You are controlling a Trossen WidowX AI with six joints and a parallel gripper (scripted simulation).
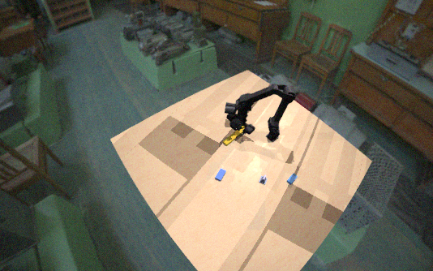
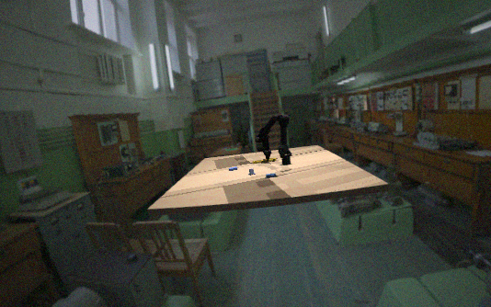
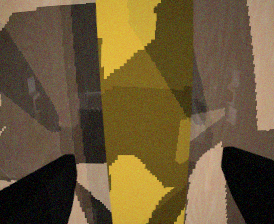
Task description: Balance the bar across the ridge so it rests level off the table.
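Note:
The yellow bar lies on the table, partly covered by the arm in the top and exterior views. My gripper is open low over the bar. In the wrist view the bar runs lengthwise between the two black fingertips, with a gap on each side. The ridge looks to be the small dark blue and pale piece standing on the table with nothing on it, away from the bar. Its exact shape is too small to tell.
A blue flat block lies on one side of the ridge, and another blue block lies on the other side. The arm's base stands near the bar. Dark shadows cross the table.

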